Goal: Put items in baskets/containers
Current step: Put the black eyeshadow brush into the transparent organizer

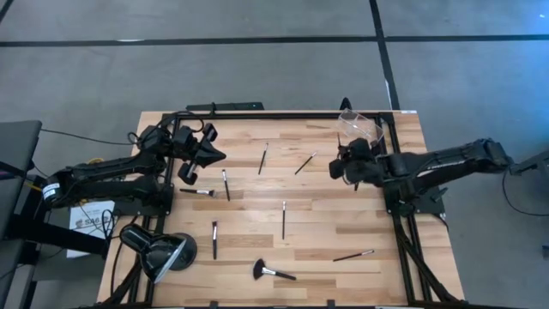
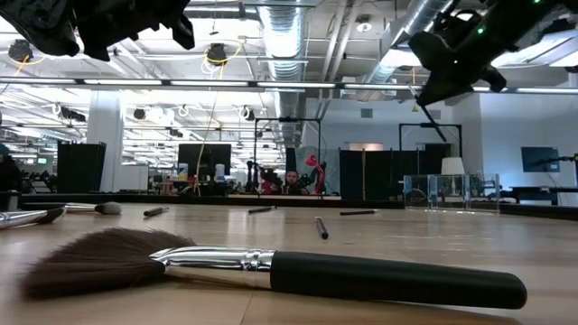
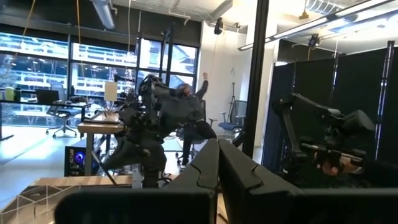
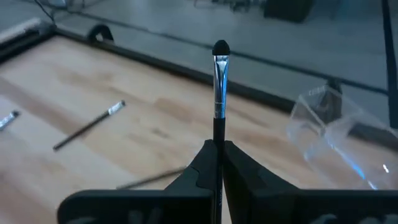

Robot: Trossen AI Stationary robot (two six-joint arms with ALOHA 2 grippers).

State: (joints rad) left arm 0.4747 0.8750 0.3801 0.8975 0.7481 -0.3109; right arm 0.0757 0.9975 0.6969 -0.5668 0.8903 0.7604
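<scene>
My right gripper [image 1: 334, 165] hangs above the table's far right part, shut on a thin dark brush [image 4: 219, 93]. The clear container [image 1: 360, 127] stands at the far right corner, just beyond that gripper. My left gripper [image 1: 220, 155] waits raised over the far left, shut with nothing in it [image 3: 217, 158]. Several thin brushes lie flat on the wood, among them one at mid-table [image 1: 284, 220] and one nearer the far edge [image 1: 263, 157]. A larger fluffy-headed brush [image 1: 273, 272] lies by the near edge. My right gripper pinches the thin brush by its dark handle [image 4: 217, 135] between its two fingers. The brush runs across the fingers and sticks out on both sides, its metal collar and bristle tip [image 4: 221, 47] at one end. It is lifted clear of the table and slants down [image 2: 432, 122].
A black dome-shaped lamp [image 1: 159, 249] sits at the near left corner. A dark frame rail [image 1: 283, 113] runs along the table's far edge. Two more brushes [image 1: 226, 184] [image 1: 197, 191] lie below my left gripper, and another [image 1: 353, 255] lies at the near right.
</scene>
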